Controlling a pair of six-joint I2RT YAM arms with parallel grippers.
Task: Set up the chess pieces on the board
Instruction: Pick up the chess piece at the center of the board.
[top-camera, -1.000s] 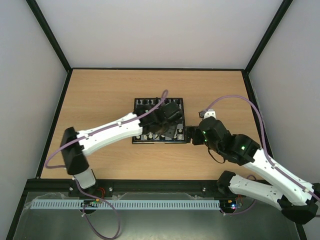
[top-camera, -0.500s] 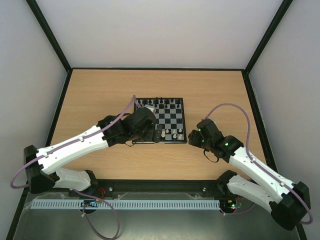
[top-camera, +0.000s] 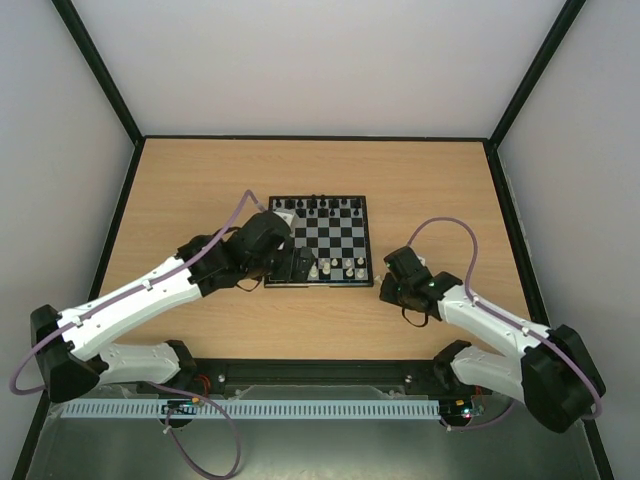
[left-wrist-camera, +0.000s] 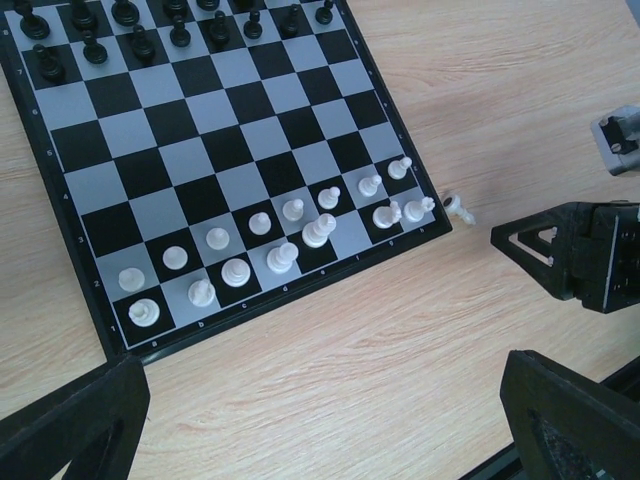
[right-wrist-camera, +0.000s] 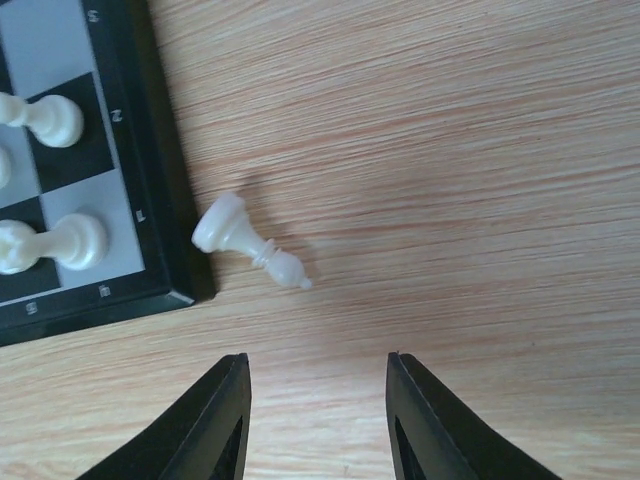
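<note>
The board (top-camera: 335, 240) lies mid-table. Several white chess pieces (left-wrist-camera: 283, 256) stand on its two near rows. One white piece (right-wrist-camera: 250, 245) lies on its side on the wood just off the board's near right corner (right-wrist-camera: 160, 230), and it shows in the left wrist view too (left-wrist-camera: 459, 208). My right gripper (right-wrist-camera: 315, 385) hovers a little nearer than this piece, open with only bare wood between its fingers (right-wrist-camera: 225, 410). My left gripper (left-wrist-camera: 320, 420) stands wide open over bare table by the board's near edge (left-wrist-camera: 250, 325). Neither gripper holds anything.
Black chess pieces (left-wrist-camera: 140, 40) fill the board's far rows (top-camera: 315, 205). The right gripper's black body (left-wrist-camera: 575, 255) shows in the left wrist view, to the right of the board. A black frame (top-camera: 120, 215) and pale walls enclose the wooden table (top-camera: 200, 180).
My left arm has drawn back from over the board's near rows to its near left corner. My right gripper has slid a little toward the near edge, away from the board's corner.
</note>
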